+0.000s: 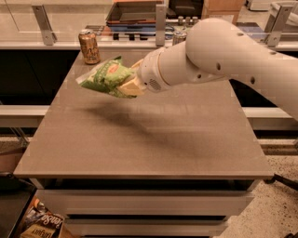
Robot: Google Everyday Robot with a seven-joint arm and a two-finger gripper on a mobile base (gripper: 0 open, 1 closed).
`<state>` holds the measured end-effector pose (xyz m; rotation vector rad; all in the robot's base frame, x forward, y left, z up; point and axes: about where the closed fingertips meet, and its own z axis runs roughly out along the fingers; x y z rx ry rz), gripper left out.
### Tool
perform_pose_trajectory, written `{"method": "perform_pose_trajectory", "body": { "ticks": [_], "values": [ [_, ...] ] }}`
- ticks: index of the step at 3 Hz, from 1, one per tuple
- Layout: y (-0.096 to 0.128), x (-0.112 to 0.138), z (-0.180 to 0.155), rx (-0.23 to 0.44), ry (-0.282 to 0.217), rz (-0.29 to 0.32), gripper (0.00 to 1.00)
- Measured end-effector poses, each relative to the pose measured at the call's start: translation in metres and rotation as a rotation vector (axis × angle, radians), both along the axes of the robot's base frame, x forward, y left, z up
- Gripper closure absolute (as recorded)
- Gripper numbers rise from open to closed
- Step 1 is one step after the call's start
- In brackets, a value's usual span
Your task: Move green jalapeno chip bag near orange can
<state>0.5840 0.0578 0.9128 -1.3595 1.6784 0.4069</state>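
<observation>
The green jalapeno chip bag is crinkled light-green foil with a red-orange oval logo. It hangs in the air above the left part of the table. My gripper is shut on the bag's right end, its pale fingers showing at the bag's edge. The orange can stands upright at the table's far left corner, a short way up and to the left of the bag. My white arm reaches in from the right.
A silver-grey can stands at the far edge of the table, partly behind my arm. Behind the table runs a counter with metal brackets and a tray. Packaged goods lie on the floor at lower left.
</observation>
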Motion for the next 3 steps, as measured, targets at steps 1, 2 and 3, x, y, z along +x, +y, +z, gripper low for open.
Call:
{"method": "perform_pose_trajectory", "body": {
  "ticks": [1,2,3],
  "values": [
    [-0.014,0.033,0.013,-0.014,-0.03,-0.125,1.0],
    [-0.026,0.062,0.018,-0.022,-0.033,-0.219,1.0],
    [-0.025,0.09,0.017,-0.038,-0.032,-0.267,1.0]
  ]
}}
